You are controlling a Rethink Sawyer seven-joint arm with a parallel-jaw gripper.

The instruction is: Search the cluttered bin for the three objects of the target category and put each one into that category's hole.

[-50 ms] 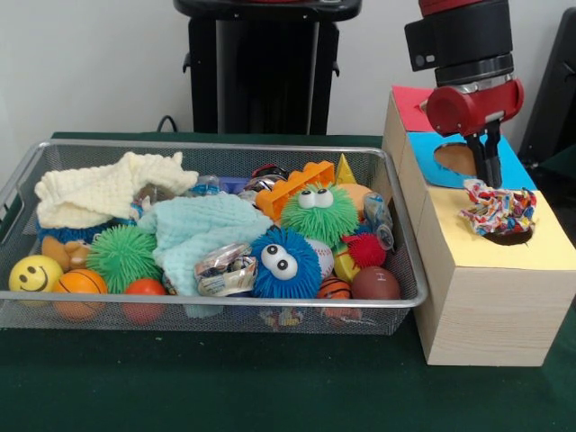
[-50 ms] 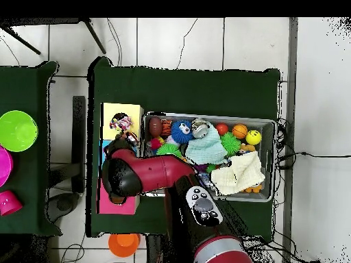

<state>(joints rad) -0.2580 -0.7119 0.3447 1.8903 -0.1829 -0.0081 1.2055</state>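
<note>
The bin (image 1: 207, 310) sits on the surface (image 1: 225, 387), and the box (image 1: 486, 306) stands just to its right. A wrapper (image 1: 498, 211) lies on the box's nearest hole (image 1: 508, 238). The gripper (image 1: 486, 175) hangs just above it. In the bin, a cloth (image 1: 103, 189) lies at the back left, with balls (image 1: 81, 286) in front.

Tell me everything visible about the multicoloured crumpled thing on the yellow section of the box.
The crumpled wrapper looks like thin printed foil or plastic, white with red, blue and yellow specks. It lies bunched up over the dark round hole in the wooden box's yellow top, partly covering it. The gripper hangs just above its left end; whether the fingers touch it is unclear.
</note>
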